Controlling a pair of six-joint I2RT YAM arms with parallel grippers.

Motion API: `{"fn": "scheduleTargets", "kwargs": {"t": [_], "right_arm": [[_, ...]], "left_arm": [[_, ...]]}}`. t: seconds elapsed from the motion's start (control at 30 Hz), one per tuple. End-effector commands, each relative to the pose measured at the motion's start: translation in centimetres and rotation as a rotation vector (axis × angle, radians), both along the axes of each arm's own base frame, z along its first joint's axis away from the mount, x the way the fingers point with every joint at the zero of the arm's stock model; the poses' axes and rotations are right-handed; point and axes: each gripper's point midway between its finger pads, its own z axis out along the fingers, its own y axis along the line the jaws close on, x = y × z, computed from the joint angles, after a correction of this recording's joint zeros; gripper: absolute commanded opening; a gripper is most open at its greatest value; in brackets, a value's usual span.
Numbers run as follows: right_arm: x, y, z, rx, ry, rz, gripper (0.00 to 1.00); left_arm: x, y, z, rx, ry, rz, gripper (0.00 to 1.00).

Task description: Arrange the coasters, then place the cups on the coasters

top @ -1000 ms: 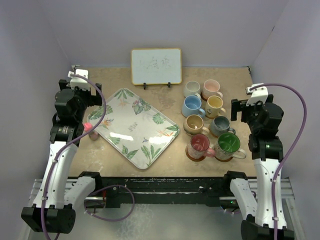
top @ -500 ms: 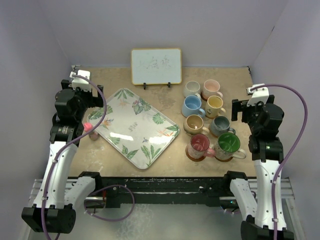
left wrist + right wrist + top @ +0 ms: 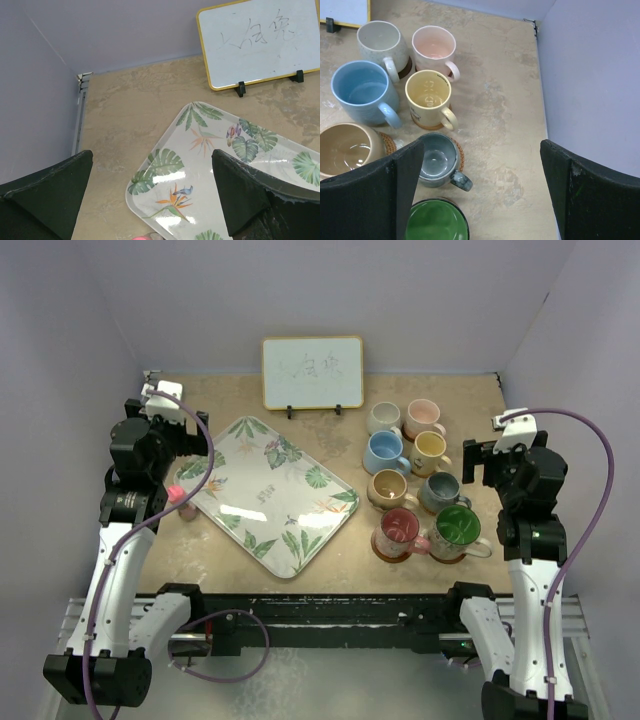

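At the left edge of the tabletop (image 3: 470,400), our left hand (image 3: 152,165) hangs in the air with its two fingers (image 3: 50,192) spread wide and nothing between them. Below it we see the near corner of the leaf-patterned tray (image 3: 210,150), which lies slantwise on the tabletop, and beyond that the small whiteboard (image 3: 260,42) standing on its feet by the back wall. A small pink thing (image 3: 178,495) sits just beside the tray's left edge; we cannot tell what it is.

Over on the right, our right hand (image 3: 481,150) is likewise spread wide and empty, held above bare tabletop just to the right of the cups. These stand close together in two rows running from back to front, close beside the tray's right corner. Nearest the wall are the off-white cup (image 3: 379,40) and the pink cup (image 3: 434,47). After them come the light blue cup (image 3: 362,92) and the yellow cup (image 3: 427,95), then the tan cup (image 3: 347,147) and the grey-blue cup (image 3: 436,160). At the front are the red cup (image 3: 400,528) and the green cup (image 3: 435,225).

We see coasters only as brown rims under the cups, such as the coaster (image 3: 458,152) beneath the grey-blue cup. Others peep out under the tan, off-white, red and green cups. Neither hand touches anything.
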Motion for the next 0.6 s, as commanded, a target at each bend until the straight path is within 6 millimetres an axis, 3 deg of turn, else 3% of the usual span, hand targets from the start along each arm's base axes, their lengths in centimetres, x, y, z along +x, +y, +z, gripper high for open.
{"fn": "scheduleTargets", "kwargs": {"t": [0.0, 0.57], "right_arm": [[0.16, 0.27, 1.67, -0.011, -0.054, 0.018, 1.00], [0.31, 0.47, 1.41, -0.006, -0.044, 0.031, 1.00]], "left_arm": [[-0.05, -0.03, 2.22, 0.002, -0.062, -0.014, 1.00], [0.01, -0.22, 1.84, 0.002, -0.049, -0.026, 0.99]]}}
